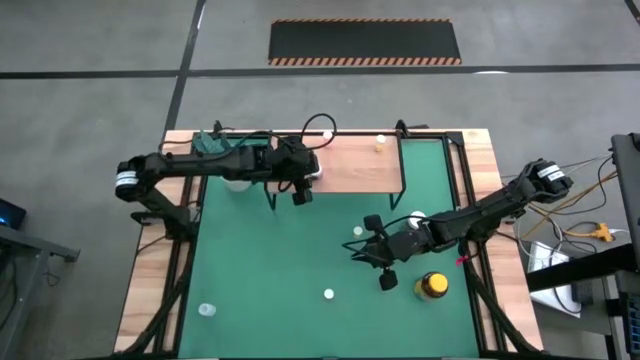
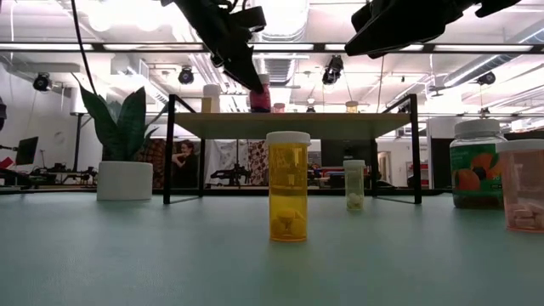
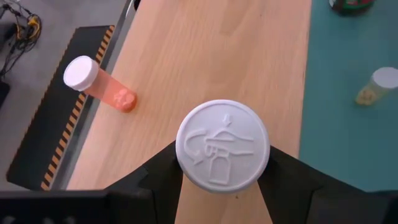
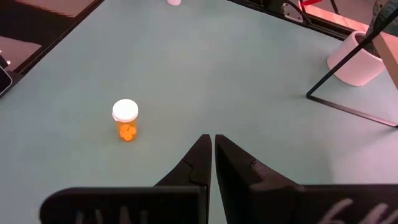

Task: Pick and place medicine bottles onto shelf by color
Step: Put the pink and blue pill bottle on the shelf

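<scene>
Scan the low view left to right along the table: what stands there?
White plant pot → orange bottle → small pale bottle → greenish white-lidded jar → pink bottle at the right edge.

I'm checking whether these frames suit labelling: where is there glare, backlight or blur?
Low view: bright ceiling lights leave both arms as dark shapes, while the orange bottle is crisp. Left wrist view: the white cap is sharp and the far bottle soft. High view: evenly lit.

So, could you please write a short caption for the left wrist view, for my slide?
Left gripper around a white-capped bottle on the wooden shelf, an orange bottle standing nearby.
</scene>
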Controlling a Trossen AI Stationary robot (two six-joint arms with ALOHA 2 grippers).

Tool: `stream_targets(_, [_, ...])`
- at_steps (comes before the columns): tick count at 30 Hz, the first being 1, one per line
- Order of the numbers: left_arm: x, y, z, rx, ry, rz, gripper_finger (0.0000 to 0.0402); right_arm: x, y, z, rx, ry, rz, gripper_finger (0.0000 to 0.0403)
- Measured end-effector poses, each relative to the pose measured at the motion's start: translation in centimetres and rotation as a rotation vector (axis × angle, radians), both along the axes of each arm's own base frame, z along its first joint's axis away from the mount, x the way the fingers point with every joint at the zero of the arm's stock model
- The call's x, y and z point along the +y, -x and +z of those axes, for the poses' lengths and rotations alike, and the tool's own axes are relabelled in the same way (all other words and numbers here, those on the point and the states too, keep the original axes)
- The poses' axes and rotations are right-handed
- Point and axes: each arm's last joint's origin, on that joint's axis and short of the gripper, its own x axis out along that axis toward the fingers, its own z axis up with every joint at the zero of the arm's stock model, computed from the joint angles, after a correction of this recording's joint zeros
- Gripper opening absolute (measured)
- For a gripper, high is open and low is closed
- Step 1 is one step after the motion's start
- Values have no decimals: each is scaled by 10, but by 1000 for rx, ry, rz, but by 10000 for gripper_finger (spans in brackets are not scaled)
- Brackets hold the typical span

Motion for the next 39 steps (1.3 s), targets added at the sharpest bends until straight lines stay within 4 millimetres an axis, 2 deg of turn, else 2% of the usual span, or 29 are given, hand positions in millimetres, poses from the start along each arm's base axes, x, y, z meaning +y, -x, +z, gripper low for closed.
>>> stream_targets(8, [1, 0, 0, -17, 32, 36, 177, 0, 0, 0, 0, 0, 0, 13])
stream_targets(17, [0, 1, 0, -9, 29, 31, 228, 0, 0, 0, 0, 0, 0, 13])
stream_targets(24, [-5, 15, 20, -66, 19, 20, 238, 0, 0, 0, 2, -9, -6, 13])
stream_targets(28, [-16, 29, 37, -126, 12, -5, 238, -1, 0, 3, -10, -4, -40, 13])
stream_targets(31, [-29, 38, 42, -160, 11, -44, 238, -4, -2, 13, -54, 6, -95, 13])
stream_targets(34, [-41, 40, 37, -167, 16, -82, 237, -11, -4, 24, -85, 6, -132, 13])
stream_targets(39, [-62, 38, 16, -163, 21, -148, 229, -32, -13, 38, -81, 13, -211, 9])
